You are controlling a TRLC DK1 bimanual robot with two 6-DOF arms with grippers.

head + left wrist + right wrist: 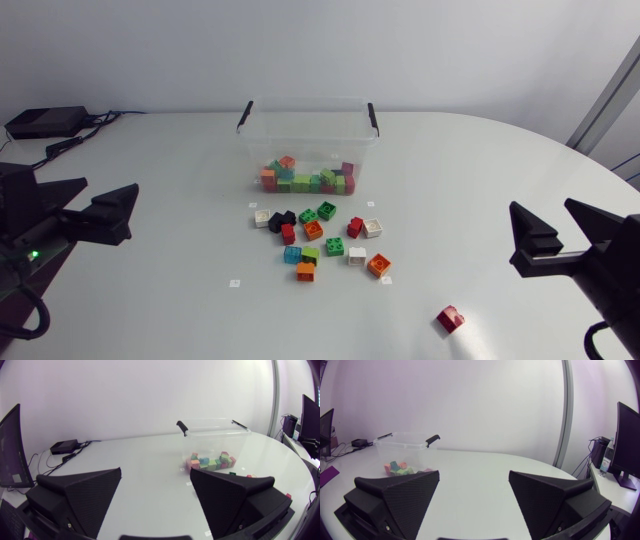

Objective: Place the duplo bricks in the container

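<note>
Nearest the table's (160,300) front edge sits a lone red brick (449,319), near the right gripper (545,218), which gapes wide and empty like the left gripper (108,192), so the right is nearer it; the other loose bricks (313,230) cluster mid-table before the container (305,135).

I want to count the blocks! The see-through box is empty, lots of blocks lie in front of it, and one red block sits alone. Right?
Not quite. The see-through box is not empty: the head view shows coloured blocks already inside it. The rest holds: lots of blocks lie in front of it, and one red block sits alone.
</note>
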